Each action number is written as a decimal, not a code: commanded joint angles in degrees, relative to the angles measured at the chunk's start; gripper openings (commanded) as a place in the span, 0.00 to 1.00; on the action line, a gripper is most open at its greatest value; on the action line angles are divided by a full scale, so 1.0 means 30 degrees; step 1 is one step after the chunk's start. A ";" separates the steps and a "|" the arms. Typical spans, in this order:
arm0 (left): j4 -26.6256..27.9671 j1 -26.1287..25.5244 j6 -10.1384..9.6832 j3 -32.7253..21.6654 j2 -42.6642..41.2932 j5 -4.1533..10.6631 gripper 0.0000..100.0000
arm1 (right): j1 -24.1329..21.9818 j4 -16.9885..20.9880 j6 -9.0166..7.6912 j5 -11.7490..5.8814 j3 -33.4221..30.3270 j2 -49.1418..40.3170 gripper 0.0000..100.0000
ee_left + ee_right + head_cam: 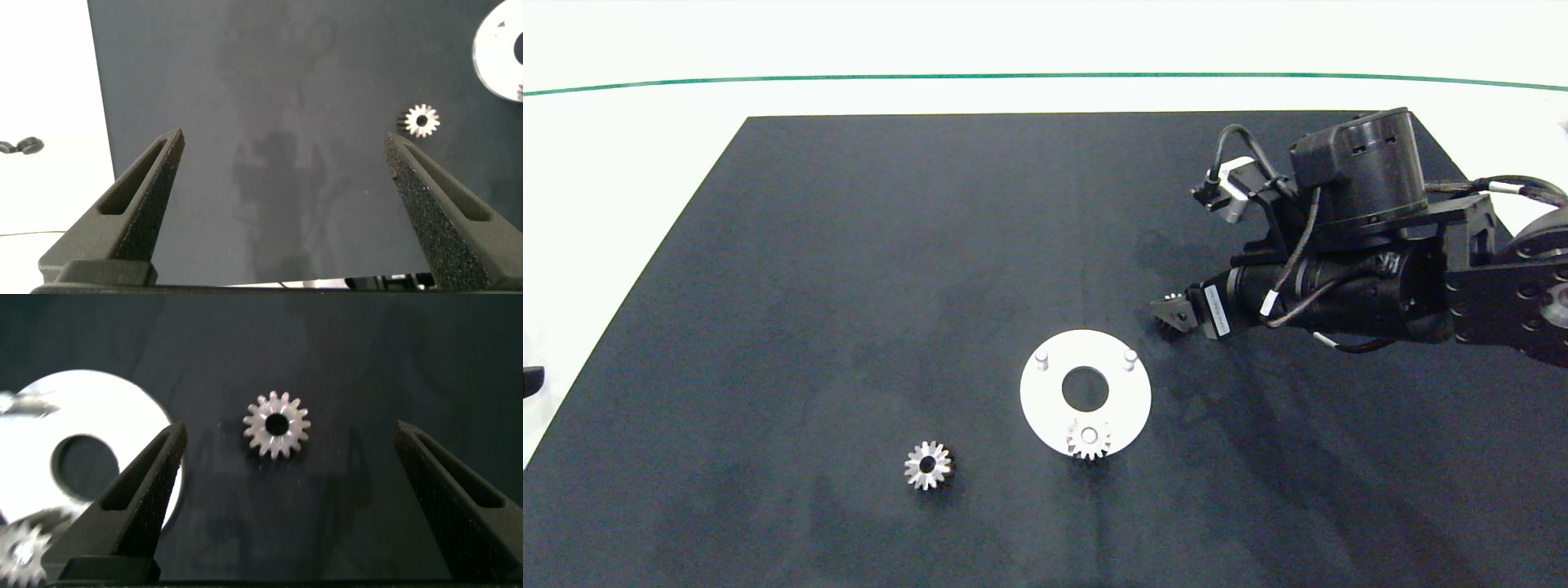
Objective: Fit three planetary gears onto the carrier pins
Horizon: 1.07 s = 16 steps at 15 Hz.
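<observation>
The right pincer [1172, 314] hangs over the gear [276, 425] near the tabletop's [849, 245] right edge, fingers spread wide, with bare mat on both sides of that gear. The white disc [1045, 408] lies just beside it, toward the near edge. Two pins [1041, 359] stand unobstructed. The far half and left side of the tabletop offer open passage.

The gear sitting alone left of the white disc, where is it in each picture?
Head view: loose gear on the mat, left of the white disc.
Left wrist view: loose gear near the disc's edge.
Right wrist view: not in it; another gear shows.
Shared landmark: white disc.
</observation>
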 commanded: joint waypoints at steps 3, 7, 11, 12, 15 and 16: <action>0.0088 -0.0003 0.0016 0.0019 0.0021 0.0013 1.00 | -0.0451 -0.0029 0.0454 0.0063 -0.0592 0.1656 1.00; 0.0088 -0.0003 0.0016 0.0019 0.0021 0.0013 1.00 | -0.0451 -0.0029 0.0483 0.0034 -0.0798 0.2418 0.91; 0.0088 -0.0003 0.0016 0.0019 0.0021 0.0013 1.00 | -0.0451 0.0000 0.0454 0.0034 -0.0885 0.2535 0.84; 0.0088 -0.0003 0.0016 0.0019 0.0021 0.0013 1.00 | -0.0480 0.0000 0.0454 0.0034 -0.0885 0.2594 0.82; 0.0088 -0.0003 0.0016 0.0019 0.0021 0.0013 1.00 | -0.0656 -0.0059 0.0483 0.0034 -0.0915 0.2770 0.76; 0.0088 -0.0003 0.0016 0.0019 0.0021 0.0013 1.00 | -0.0744 -0.0059 0.0483 0.0063 -0.0973 0.2799 0.73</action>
